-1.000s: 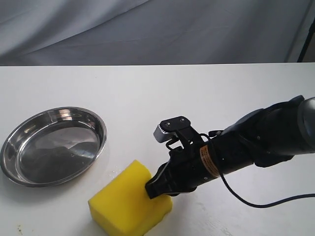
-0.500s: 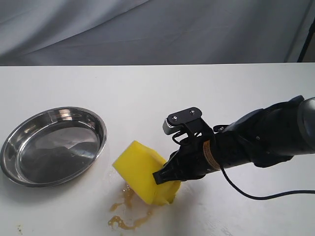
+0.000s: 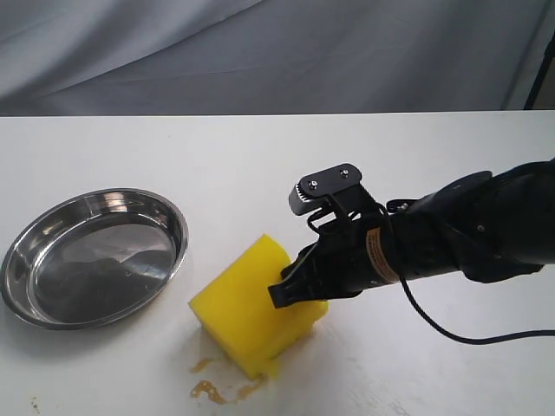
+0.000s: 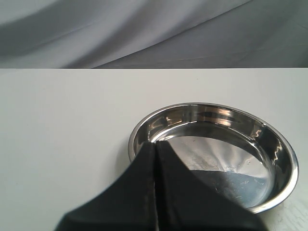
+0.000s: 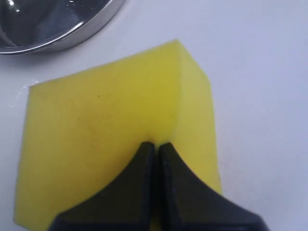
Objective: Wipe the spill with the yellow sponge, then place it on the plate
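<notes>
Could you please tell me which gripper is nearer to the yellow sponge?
Right. The right gripper pinches the yellow sponge; the left gripper sits by the plate, no sponge in its view.

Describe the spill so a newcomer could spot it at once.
On the white table, find the round steel plate at the left; to its right is a yellow sponge. The spill lies on the table just in front of the sponge's lowest corner, toward the camera. It alone is amber and glossy: thin broken streaks, far smaller than either neighbour.
</notes>
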